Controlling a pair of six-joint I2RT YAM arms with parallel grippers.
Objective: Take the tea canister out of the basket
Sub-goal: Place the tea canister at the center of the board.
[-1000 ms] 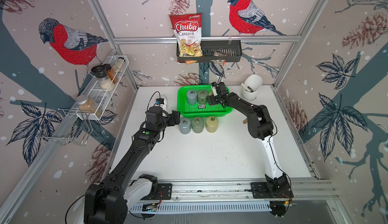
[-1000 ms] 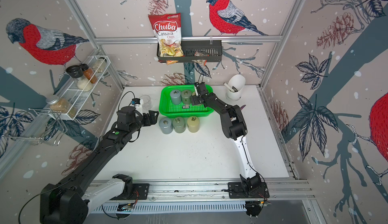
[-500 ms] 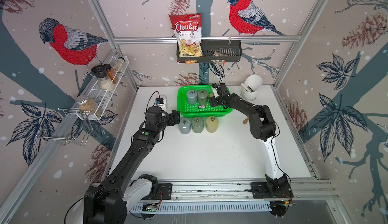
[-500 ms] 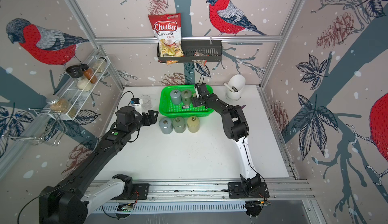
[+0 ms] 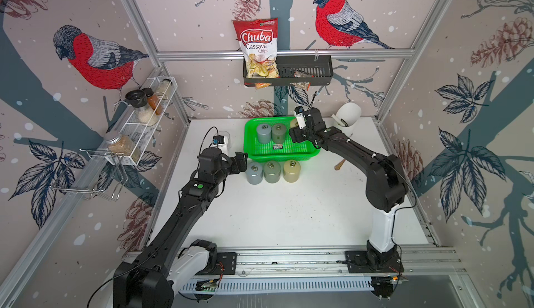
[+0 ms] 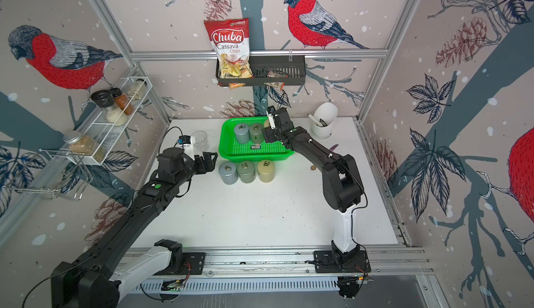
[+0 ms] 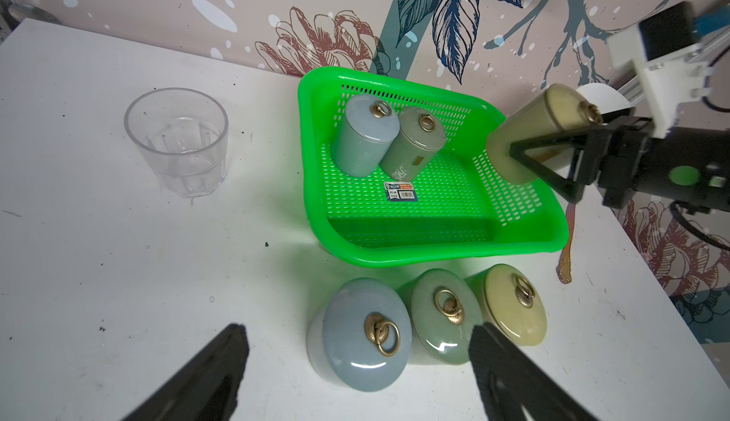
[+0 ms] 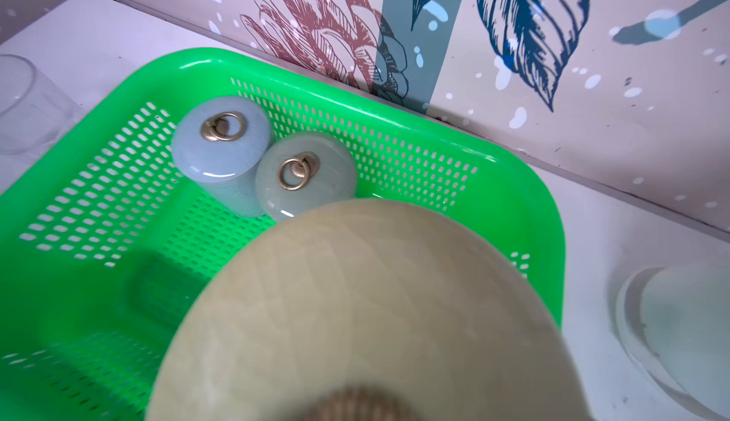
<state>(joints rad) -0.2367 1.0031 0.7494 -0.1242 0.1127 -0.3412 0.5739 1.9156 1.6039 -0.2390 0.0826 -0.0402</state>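
Observation:
The green basket (image 5: pixel 281 157) (image 6: pixel 254 156) (image 7: pixel 434 253) (image 8: pixel 355 95) sits at the back of the table. My right gripper (image 5: pixel 295 132) (image 6: pixel 268 133) is shut on a beige tea canister (image 7: pixel 541 123) (image 8: pixel 355 300), holding it tilted above the basket's right side. A blue-grey canister (image 5: pixel 263 132) (image 8: pixel 221 138) and a green canister (image 5: pixel 278 132) (image 8: pixel 304 170) stand together inside the basket. My left gripper (image 5: pixel 241 162) (image 7: pixel 357 334) is open, high over the table beside the canisters in front of the basket, holding nothing.
Three canisters stand in a row in front of the basket: blue-grey (image 5: pixel 254 172), green (image 5: pixel 271 170), beige (image 5: pixel 291 170). A clear glass (image 7: pixel 176 138) stands left of the basket. A white cup (image 5: pixel 348 117) and a wooden spoon (image 5: pixel 340 164) are to its right. The black rack (image 5: pixel 289 71) hangs above.
My right gripper's jaws have narrowed onto the beige canister, and that arm's elbow has swung out to the right. The left arm has not moved.

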